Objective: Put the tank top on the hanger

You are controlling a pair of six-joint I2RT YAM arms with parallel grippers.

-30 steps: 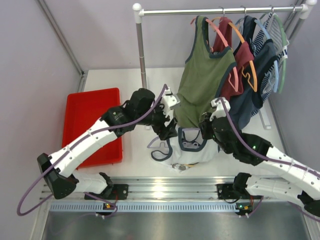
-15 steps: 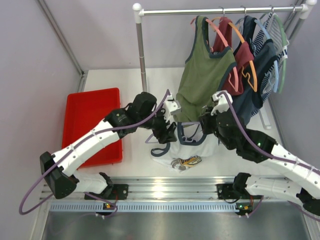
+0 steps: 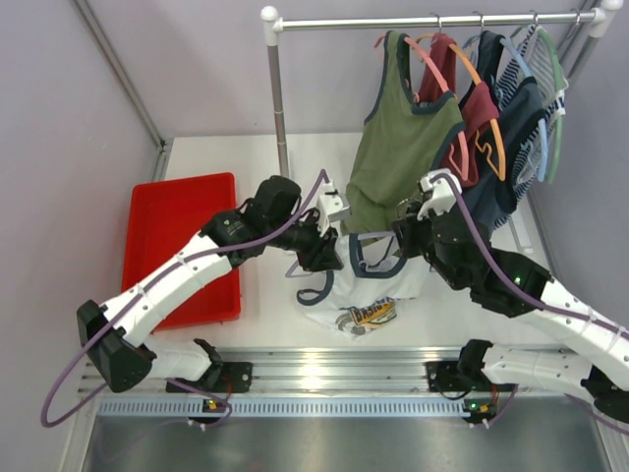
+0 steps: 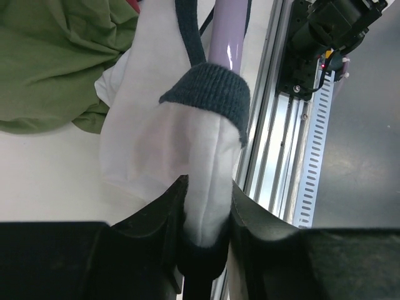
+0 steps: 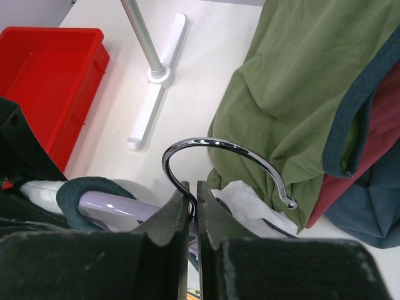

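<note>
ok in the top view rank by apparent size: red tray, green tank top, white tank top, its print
1. red tray and green tank top: too close to call, and the top hangs nearer the camera
2. white tank top, partly hidden by the arms
3. its print

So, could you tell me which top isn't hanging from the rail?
The white tank top, pinched by the left gripper; the green top and maroon top hang on the rail.

The white sleeveless tank top with navy trim [image 3: 378, 290] sits over one end of the thin lavender plastic hanger [image 4: 226, 37]. The red plastic tray [image 3: 162, 226] lies to its left, and the olive-green tank top [image 3: 398, 147] hangs on the metal rail [image 3: 423, 20] behind it.
</note>
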